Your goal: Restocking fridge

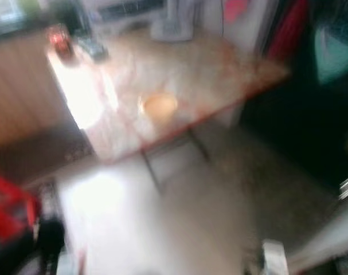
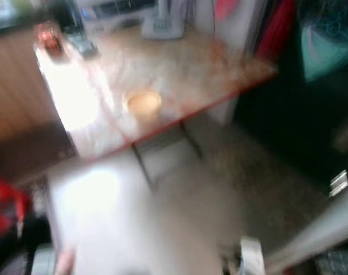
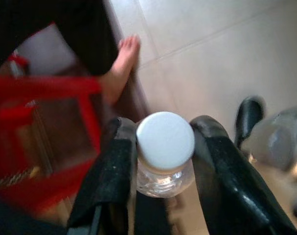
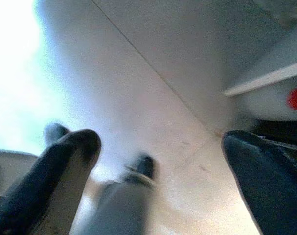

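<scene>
In the left wrist view a clear plastic bottle with a white cap (image 3: 165,142) sits between two black fingers (image 3: 114,181), with my left gripper (image 3: 163,156) shut on its neck above the tiled floor. In the right wrist view my right gripper (image 4: 160,166) is open, its fingertips (image 4: 65,161) wide apart with nothing between them. The head views are blurred; the left arm (image 1: 47,240) shows dark at the lower left.
A marble-topped table (image 1: 219,74) with a red edge stands ahead, holding a yellowish bowl (image 1: 159,105), a red jar (image 1: 58,39) and a white appliance (image 1: 172,26). A red crate (image 3: 45,127) and a person's bare foot (image 3: 121,68) are near the left gripper. A dark cabinet (image 1: 311,103) stands at the right.
</scene>
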Available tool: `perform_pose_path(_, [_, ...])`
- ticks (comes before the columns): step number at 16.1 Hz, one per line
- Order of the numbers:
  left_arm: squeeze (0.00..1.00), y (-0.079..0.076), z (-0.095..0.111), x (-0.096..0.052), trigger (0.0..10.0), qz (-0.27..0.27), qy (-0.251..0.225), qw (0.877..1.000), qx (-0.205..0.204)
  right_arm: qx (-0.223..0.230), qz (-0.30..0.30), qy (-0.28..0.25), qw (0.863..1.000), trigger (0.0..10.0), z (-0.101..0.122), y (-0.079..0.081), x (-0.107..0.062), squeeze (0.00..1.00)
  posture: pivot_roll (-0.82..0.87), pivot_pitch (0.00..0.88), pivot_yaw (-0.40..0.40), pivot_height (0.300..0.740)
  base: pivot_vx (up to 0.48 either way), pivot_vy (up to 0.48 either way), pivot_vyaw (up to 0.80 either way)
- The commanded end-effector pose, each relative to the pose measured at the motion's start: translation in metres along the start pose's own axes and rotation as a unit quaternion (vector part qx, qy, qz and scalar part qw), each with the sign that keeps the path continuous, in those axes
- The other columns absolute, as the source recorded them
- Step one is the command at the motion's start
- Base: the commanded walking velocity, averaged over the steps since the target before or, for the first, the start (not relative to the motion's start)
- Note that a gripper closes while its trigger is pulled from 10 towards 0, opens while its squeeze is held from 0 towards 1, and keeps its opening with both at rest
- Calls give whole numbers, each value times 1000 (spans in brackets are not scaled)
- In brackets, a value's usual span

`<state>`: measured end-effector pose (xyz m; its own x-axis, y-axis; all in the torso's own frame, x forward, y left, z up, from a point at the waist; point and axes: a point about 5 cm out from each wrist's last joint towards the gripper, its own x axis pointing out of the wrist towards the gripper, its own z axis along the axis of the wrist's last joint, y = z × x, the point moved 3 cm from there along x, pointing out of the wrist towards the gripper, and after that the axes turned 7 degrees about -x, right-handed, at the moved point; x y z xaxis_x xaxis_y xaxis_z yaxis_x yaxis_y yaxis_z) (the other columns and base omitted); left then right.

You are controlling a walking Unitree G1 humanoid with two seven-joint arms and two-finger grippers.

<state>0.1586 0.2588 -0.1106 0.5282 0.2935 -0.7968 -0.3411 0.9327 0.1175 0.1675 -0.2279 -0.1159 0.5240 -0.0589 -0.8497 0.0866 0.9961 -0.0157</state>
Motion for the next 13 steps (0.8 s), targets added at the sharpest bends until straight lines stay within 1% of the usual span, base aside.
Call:
perform_pose_path(1, [0, 5, 11, 2, 10000, 5, -12, 1000, 1, 7, -2, 11, 1000, 10000, -7, 1, -1, 0, 148, 71, 42, 740, 0, 0, -775])
perform_pose_path(5, [0, 3, 16, 3, 10000, 1, -16, 1000, -1, 11, -4, 16, 1000, 10000, -8, 2, -1, 0, 155, 71, 40, 740, 0, 0, -775])
perform_pose_path(10, [0, 6, 14, 3, 10000, 1, -14, 1000, 1, 8, 3, 15, 1000, 10000, -8, 4, 0, 0, 158, 83, 47, 740, 0, 0, -775])
perform_pose_path(12, [0, 6, 15, 3, 10000, -1, -14, 999, 29, 8, 6, 17, 1000, 10000, -9, 5, 0, 0, 166, 84, 47, 740, 0, 0, -775])
perform_pose_path(13, [0, 7, 15, 3, 10000, 3, -14, 1000, 28, 7, 8, 18, 1000, 10000, -9, 6, 0, 0, 169, 86, 48, 740, 0, -480, -775])
